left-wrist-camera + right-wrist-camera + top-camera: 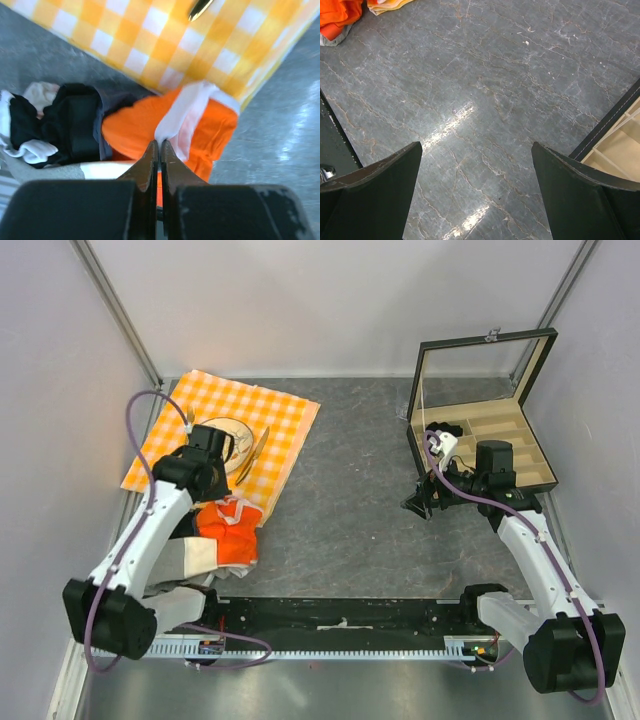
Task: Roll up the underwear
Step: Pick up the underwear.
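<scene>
The underwear point(236, 532) is a small orange-red garment with white trim, lying bunched at the near edge of the checkered cloth; it also shows in the left wrist view point(132, 127). My left gripper point(160, 145) lifts its far edge; its jaws are pressed together with a peak of the white trim pinched at the fingertips. My right gripper point(418, 502) hovers far to the right beside the box, its fingers wide apart over bare tabletop point(476, 146), holding nothing. A corner of the underwear point(335, 17) shows at the top left of the right wrist view.
An orange-white checkered cloth point(230, 405) carries a plate point(238, 435) with cutlery at the back left. A black fabric bundle point(70, 120) and grey-white cloth point(185, 558) lie left of the underwear. An open wooden compartment box point(490, 430) stands at the back right.
</scene>
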`<state>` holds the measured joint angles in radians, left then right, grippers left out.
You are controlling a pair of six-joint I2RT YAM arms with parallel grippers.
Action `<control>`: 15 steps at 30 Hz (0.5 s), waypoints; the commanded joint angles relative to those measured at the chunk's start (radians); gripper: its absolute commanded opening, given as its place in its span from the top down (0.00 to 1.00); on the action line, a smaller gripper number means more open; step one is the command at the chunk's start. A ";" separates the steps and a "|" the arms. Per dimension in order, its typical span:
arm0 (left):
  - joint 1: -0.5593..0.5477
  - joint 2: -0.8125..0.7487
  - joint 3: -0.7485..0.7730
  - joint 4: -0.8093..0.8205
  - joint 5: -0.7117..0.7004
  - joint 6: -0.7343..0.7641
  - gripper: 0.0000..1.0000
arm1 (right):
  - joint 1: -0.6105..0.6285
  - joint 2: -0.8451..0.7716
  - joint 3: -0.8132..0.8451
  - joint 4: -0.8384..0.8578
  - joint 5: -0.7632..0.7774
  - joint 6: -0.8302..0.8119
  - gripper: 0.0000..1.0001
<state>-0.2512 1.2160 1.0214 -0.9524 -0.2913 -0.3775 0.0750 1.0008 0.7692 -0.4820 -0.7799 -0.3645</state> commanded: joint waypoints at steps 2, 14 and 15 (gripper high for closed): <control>0.000 -0.133 0.163 -0.069 -0.028 -0.009 0.98 | 0.005 -0.001 0.039 0.010 -0.004 -0.025 0.02; -0.005 -0.216 0.460 -0.078 0.367 0.084 0.98 | 0.005 0.013 0.033 0.003 -0.024 -0.057 0.02; -0.010 -0.214 0.470 -0.071 0.403 0.081 0.98 | 0.003 0.012 0.033 0.002 -0.025 -0.059 0.02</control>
<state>-0.2512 0.9974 1.4220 -1.0256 -0.1184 -0.3454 0.0750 1.0122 0.7692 -0.4877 -0.7795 -0.3916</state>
